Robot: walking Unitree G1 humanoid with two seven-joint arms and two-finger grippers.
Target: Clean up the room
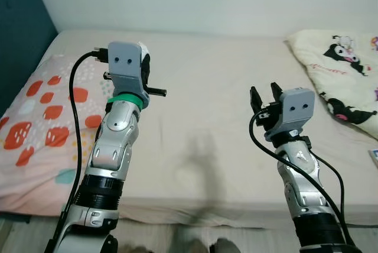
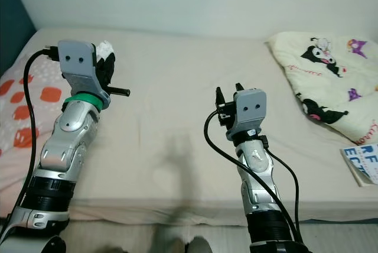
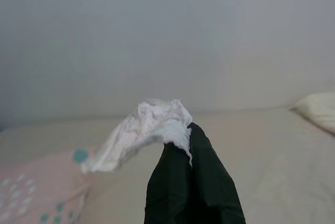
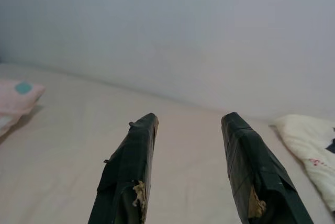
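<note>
Your left gripper [image 3: 191, 182] has its fingers clamped together on a crumpled white tissue [image 3: 144, 132], and only an edge of it is pinched: most of the wad hangs off to one side of the tips, so I'd call that grip thin. The tissue is up in the air over the bed [image 1: 201, 129], near the strawberry-print pillow [image 1: 44, 123], not touching anything. If you're carrying it off to a bin, I'd keep the squeeze on and move the wrist smoothly, since a quick swing could shake that loose flap out. No bin is visible from here, so you'll probably need to turn and look around first; do it slowly with the arm kept high so the tissue doesn't brush the bedding. Your right gripper [image 4: 188, 169] is hovering over the middle of the mattress with its fingers spread and nothing between them, so it's free for whatever comes next. Further out on that side there's the cartoon-print blanket [image 2: 331, 81] and a book [image 2: 361, 164] at the bed's edge, likely later jobs.
</note>
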